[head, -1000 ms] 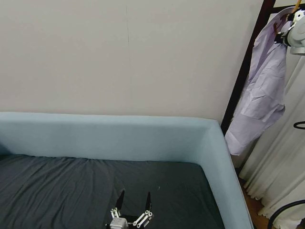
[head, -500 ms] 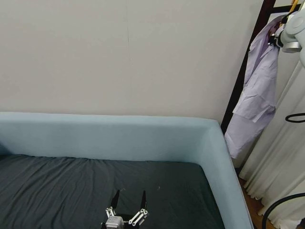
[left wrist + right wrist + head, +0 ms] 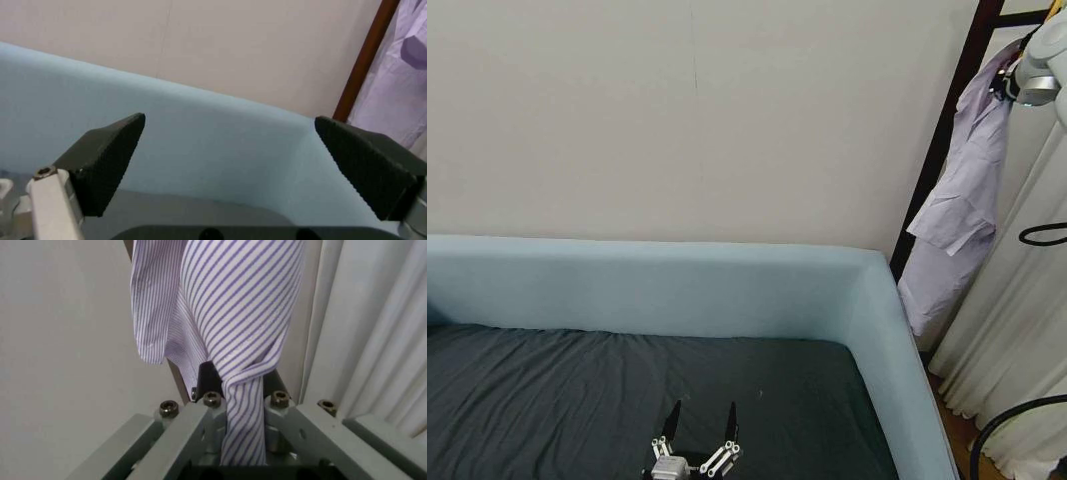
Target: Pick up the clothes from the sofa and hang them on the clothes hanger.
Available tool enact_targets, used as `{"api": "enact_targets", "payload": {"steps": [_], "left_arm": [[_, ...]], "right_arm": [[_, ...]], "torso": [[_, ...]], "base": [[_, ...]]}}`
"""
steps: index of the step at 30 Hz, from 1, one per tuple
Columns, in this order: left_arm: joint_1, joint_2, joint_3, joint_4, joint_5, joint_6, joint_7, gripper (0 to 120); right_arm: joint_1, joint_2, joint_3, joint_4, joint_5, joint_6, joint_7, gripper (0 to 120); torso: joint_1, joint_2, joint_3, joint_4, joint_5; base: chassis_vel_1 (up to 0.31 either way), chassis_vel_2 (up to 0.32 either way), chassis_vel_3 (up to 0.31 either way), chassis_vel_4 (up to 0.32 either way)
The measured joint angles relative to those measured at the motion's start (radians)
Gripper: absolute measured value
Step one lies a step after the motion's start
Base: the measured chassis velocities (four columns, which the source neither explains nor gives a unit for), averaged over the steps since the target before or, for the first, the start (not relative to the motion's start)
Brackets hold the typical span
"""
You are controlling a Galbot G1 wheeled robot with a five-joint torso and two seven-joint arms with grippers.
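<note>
— What is the right gripper (image 3: 238,379) doing?

— It is clamped on the striped shirt (image 3: 240,300). A fold of the thin purple-and-white cloth is squeezed into a narrow rope between grey metal links with round bolt heads. In the head view, that arm is up at about 2 o'clock.

— And where does the shirt hang?

— It hangs from a hanger on the rack, limp and creased, with one sleeve folded across the body. It is just beside the dark brown post of the clothes rack (image 3: 937,150), at roughly 2 o'clock.

— What about the left gripper (image 3: 705,412)?

— It is low at 6 o'clock, over the sofa seat, with its jaws spread wide and nothing between them. Its fingers (image 3: 110,160) are black wedges with finely ribbed faces.

— What does the sofa look like?

— It has a pale blue backrest (image 3: 677,285), smooth and padded with a rounded corner. Below it lies a charcoal seat cushion (image 3: 547,400), matte and faintly wrinkled.

— And the room?

— There is a plain off-white wall (image 3: 727,120) from 9 to 12 o'clock. A white pleated curtain (image 3: 1017,330) falls to the floor at 4 o'clock, beyond the rack.
</note>
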Motion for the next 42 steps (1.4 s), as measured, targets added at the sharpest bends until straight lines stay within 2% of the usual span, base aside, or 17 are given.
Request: {"api": "enact_targets", "payload": {"steps": [10,12,15,17,18,22,23,27,28,31,33,34,36,39,40,42], "left_arm": [[0.013,0.001,-0.007,-0.005,0.0,-0.018,0.001,100],[0.013,0.002,-0.008,-0.005,-0.001,-0.019,0.001,100],[0.007,0.001,-0.01,-0.004,-0.005,-0.019,0.001,100],[0.0,0.001,-0.015,-0.003,-0.008,-0.017,0.001,100],[0.0,0.001,-0.015,-0.003,-0.008,-0.017,0.001,100],[-0.002,0.003,-0.021,-0.003,-0.012,-0.014,0.002,100],[-0.002,0.003,-0.021,-0.003,-0.012,-0.014,0.002,100],[-0.001,-0.005,-0.019,0.006,-0.009,-0.014,0.003,100],[-0.001,-0.005,-0.019,0.006,-0.009,-0.014,0.003,100],[-0.001,-0.012,-0.015,0.014,-0.002,-0.014,0.003,100],[0.0,-0.014,-0.014,0.021,0.0,-0.014,0.003,100],[0.0,-0.014,-0.014,0.021,0.0,-0.014,0.003,100],[-0.001,-0.017,-0.014,0.029,0.003,-0.014,0.004,100],[-0.007,-0.022,-0.016,0.043,0.007,-0.014,0.006,100],[-0.007,-0.022,-0.016,0.043,0.007,-0.014,0.006,100],[-0.014,-0.025,-0.018,0.05,0.006,-0.014,0.007,100]], "right_arm": [[0.002,0.004,-0.026,0.003,-0.03,0.0,-0.033,3],[-0.006,-0.009,-0.029,0.028,-0.041,0.0,-0.045,14],[-0.017,-0.028,-0.032,0.061,-0.062,0.0,-0.06,20],[-0.033,-0.058,-0.035,0.111,-0.084,0.0,-0.083,32],[-0.033,-0.058,-0.035,0.111,-0.084,0.0,-0.083,32],[-0.066,-0.103,-0.016,0.21,-0.087,0.001,-0.102,51],[-0.066,-0.103,-0.016,0.21,-0.087,0.001,-0.102,51],[-0.113,-0.153,0.023,0.349,-0.079,0.002,-0.133,69],[-0.113,-0.153,0.023,0.349,-0.079,0.002,-0.133,69],[-0.154,-0.198,0.049,0.434,-0.108,0.015,-0.187,81],[-0.208,-0.246,0.09,0.529,-0.125,0.034,-0.222,90],[-0.208,-0.246,0.09,0.529,-0.125,0.034,-0.222,90],[-0.301,-0.31,0.164,0.645,-0.135,0.075,-0.258,98],[-0.491,-0.418,0.316,0.784,-0.168,0.202,-0.331,100],[-0.491,-0.418,0.316,0.784,-0.168,0.202,-0.331,100],[-0.634,-0.482,0.409,0.851,-0.207,0.278,-0.387,100]], "torso": [[0.0,0.0,0.0,0.0,0.0],[0.0,0.0,0.0,0.0004,0.0],[0.0,0.0,0.0,0.0004,-0.0001],[0.0,0.0,0.0,0.0,-0.0001],[0.0,0.0,0.0,0.0,-0.0001],[0.0,0.0,0.0,0.0001,0.0],[0.0,0.0,0.0,0.0001,0.0],[0.0,0.0,0.0,0.0002,-0.0001],[0.0,0.0,0.0,0.0002,-0.0001],[0.0,0.0,0.0,0.0004,-0.0001],[0.0,0.0,0.0,-0.0002,0.0002],[0.0,0.0,0.0,-0.0002,0.0002],[0.0,0.0,0.0,0.0004,-0.0001],[0.0,0.0,0.0,0.0003,0.0004],[0.0,0.0,0.0,0.0003,0.0004],[0.0,0.0,0.0,-0.0006,0.0]], "base": [[0.0,0.0,0.0,0.0],[0.0,0.0,0.0,0.0],[0.0,0.0,0.0,0.0],[0.0,0.0,0.0,0.0],[0.0,0.0,0.0,0.0],[0.0,0.0,0.0,0.0],[0.0,0.0,0.0,0.0],[0.0,0.0,0.0,0.0],[0.0,0.0,0.0,0.0],[0.0,0.0,0.0,0.0],[0.0,0.0,0.0,0.0],[0.0,0.0,0.0,0.0],[0.0,0.0,0.0,0.0],[0.0,0.0,0.0,0.0],[0.0,0.0,0.0,0.0],[0.0,0.0,0.0,0.0]]}}
